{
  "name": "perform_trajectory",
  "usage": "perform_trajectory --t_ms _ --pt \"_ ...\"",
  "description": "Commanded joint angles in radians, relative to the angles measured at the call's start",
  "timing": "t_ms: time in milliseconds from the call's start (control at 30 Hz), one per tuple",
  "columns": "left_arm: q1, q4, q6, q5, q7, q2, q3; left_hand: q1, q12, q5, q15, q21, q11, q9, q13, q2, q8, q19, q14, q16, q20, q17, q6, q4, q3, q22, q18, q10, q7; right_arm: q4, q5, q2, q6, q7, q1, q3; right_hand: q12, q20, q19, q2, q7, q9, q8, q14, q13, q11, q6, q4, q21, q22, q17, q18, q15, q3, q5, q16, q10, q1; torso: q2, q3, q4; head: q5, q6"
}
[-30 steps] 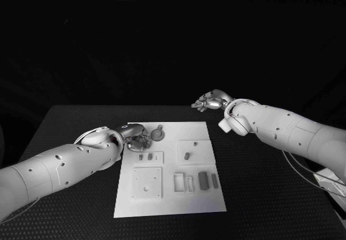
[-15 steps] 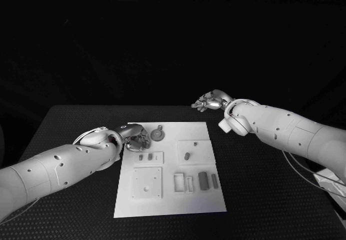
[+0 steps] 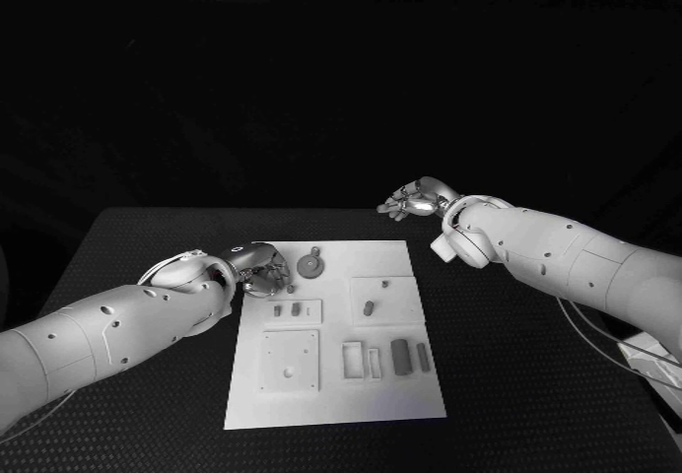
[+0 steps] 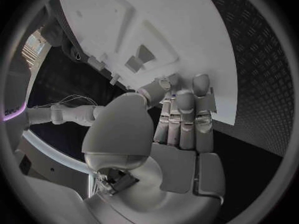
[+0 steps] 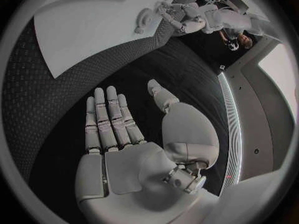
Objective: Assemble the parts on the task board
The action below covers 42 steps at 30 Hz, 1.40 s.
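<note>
The white task board lies in the middle of the black table. A round grey part with a short stem rests near its far edge. Small grey parts sit in a recess and on a raised plate. Two dark bars lie at the near right. My left hand hovers at the board's far left corner beside the round part, fingers curled and together, holding nothing. My right hand floats beyond the board's far right corner, its fingers spread and empty.
A square plate with a small hole and two slotted frames stand on the board's near half. Textured black table surrounds the board on all sides. Cables and a pale object lie at the table's right edge.
My left hand has shifted slightly away from the round part, toward the board's far left corner. The right hand has stayed put.
</note>
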Motion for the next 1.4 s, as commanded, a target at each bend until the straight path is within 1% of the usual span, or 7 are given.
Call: perform_trajectory --t_ms 33,367,467,667,1067,1233,1400 --pt "-0.007 -0.009 0.005 0.000 -0.024 -0.001 -0.005 0.000 -0.003 -0.003 0.006 0.003 0.005 -0.001 0.001 -0.012 -0.005 -0.001 -0.001 0.006 0.009 -0.002 -0.010 0.002 0.006 0.023 0.069 -0.011 0.002 0.000 0.000 0.000 0.011 0.005 0.000 0.000 0.006 0.002 -0.008 0.001 0.027 -0.001 0.006 -0.007 -0.001 -0.001 -0.007 0.007 -0.005 0.001 0.001 -0.011 -0.001 0.000 0.001 -0.003 0.006 -0.008 0.000 -0.0003 0.0001 0.000 0.001" --pt "-0.007 -0.011 -0.026 0.035 -0.020 -0.010 -0.004 0.002 -0.002 -0.003 0.008 0.003 0.006 -0.003 0.005 -0.014 -0.010 -0.003 -0.003 0.006 0.011 -0.003 -0.023 0.003 0.009 0.023 0.072 -0.014 0.007 0.004 -0.010 -0.002 0.018 0.004 -0.001 0.000 0.007 0.002 -0.007 0.001 0.027 -0.002 0.007 -0.007 -0.003 -0.001 -0.007 -0.001 -0.007 0.003 0.002 -0.011 -0.002 0.003 0.001 -0.003 0.005 0.002 0.000 0.0004 -0.0006 -0.001 0.004" --pt "-0.006 -0.009 -0.045 0.116 -0.010 -0.024 -0.002 0.001 0.001 -0.003 0.008 0.001 0.006 -0.003 0.009 -0.015 -0.011 -0.008 -0.008 0.004 0.013 -0.005 -0.026 0.005 0.011 0.022 0.071 -0.010 0.010 0.012 -0.038 -0.009 0.029 0.007 -0.002 0.000 0.008 0.001 -0.008 0.004 0.026 -0.002 0.008 -0.007 -0.004 -0.002 -0.007 -0.018 -0.008 0.005 0.003 -0.010 -0.002 0.009 0.001 -0.004 0.006 0.024 -0.001 0.0005 -0.0001 -0.003 0.007" --pt "0.005 0.007 -0.087 0.385 0.017 -0.061 0.022 -0.024 0.002 -0.004 0.013 -0.028 0.010 0.000 0.016 -0.023 -0.008 -0.057 -0.055 -0.030 0.023 -0.023 -0.028 0.016 0.010 0.015 0.058 -0.011 0.011 0.056 -0.134 -0.033 0.057 0.008 -0.003 0.000 0.021 0.000 0.018 0.014 0.019 0.002 0.023 0.022 -0.005 -0.010 0.015 -0.068 0.001 0.015 0.013 -0.002 -0.012 0.024 0.001 0.011 0.025 0.106 -0.001 0.0019 0.0008 -0.006 0.015" --pt "0.060 0.109 -0.062 0.877 0.072 -0.152 0.025 -0.139 0.000 -0.008 0.048 -0.224 0.035 0.011 0.041 -0.040 -0.004 -0.252 -0.221 -0.272 0.064 -0.145 -0.069 0.037 -0.072 -0.094 -0.006 -0.023 0.021 0.181 -0.465 -0.097 0.103 -0.018 -0.015 -0.002 0.046 -0.035 0.323 0.013 -0.020 0.014 0.070 0.312 -0.001 -0.062 0.108 -0.073 0.105 0.020 0.100 0.098 -0.154 0.033 0.001 0.169 0.155 0.215 -0.002 0.0021 0.0020 -0.006 0.027" --pt "0.065 0.156 -0.030 0.961 0.087 -0.181 0.025 -0.159 -0.006 -0.007 0.089 -0.313 0.049 0.017 0.033 -0.039 0.000 -0.318 -0.265 -0.412 0.092 -0.194 -0.083 0.032 -0.086 -0.160 -0.034 -0.051 0.025 0.227 -0.605 -0.120 0.081 -0.033 -0.029 -0.008 0.050 -0.043 0.416 0.011 -0.035 0.017 0.083 0.391 0.003 -0.085 0.139 -0.073 0.130 0.015 0.131 0.126 -0.192 0.031 0.001 0.215 0.212 0.243 -0.004 0.0013 0.0012 -0.007 0.030" --pt "0.065 0.195 -0.026 0.972 0.097 -0.193 0.024 -0.165 -0.006 -0.008 0.113 -0.349 0.061 0.017 0.007 -0.036 -0.001 -0.346 -0.274 -0.502 0.115 -0.204 -0.100 0.029 -0.092 -0.198 -0.033 -0.081 0.027 0.264 -0.696 -0.138 0.064 -0.064 -0.040 -0.028 0.012 -0.048 0.484 0.014 -0.040 0.010 0.079 0.441 -0.009 -0.085 0.149 -0.072 0.144 0.010 0.160 0.146 -0.214 0.034 0.002 0.253 0.217 0.264 -0.004 0.0000 0.0024 -0.005 0.035"
